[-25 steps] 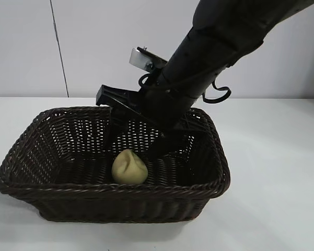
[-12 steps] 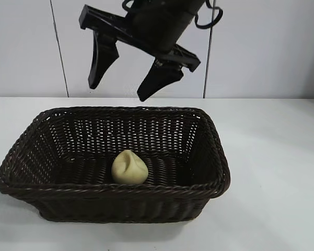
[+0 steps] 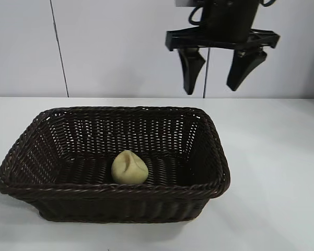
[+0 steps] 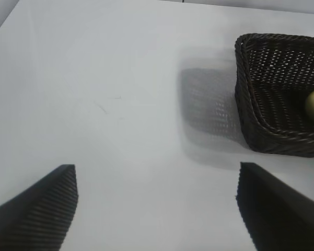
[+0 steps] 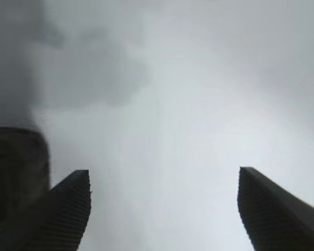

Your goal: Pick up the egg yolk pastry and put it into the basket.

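right claw [image 3: 217,82] spread, empty | egg yolk pastry [image 3: 129,167] pale, dimpled

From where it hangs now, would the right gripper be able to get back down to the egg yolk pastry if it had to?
Probably yes. The right gripper hangs open and empty above the basket's far right corner; the egg yolk pastry lies uncovered on the basket floor, with nothing above it.

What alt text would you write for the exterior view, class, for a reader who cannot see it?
An egg yolk pastry lies on the floor of a dark wicker basket on a white table. Above the basket's far right corner, the right gripper hangs open and empty, pointing down.
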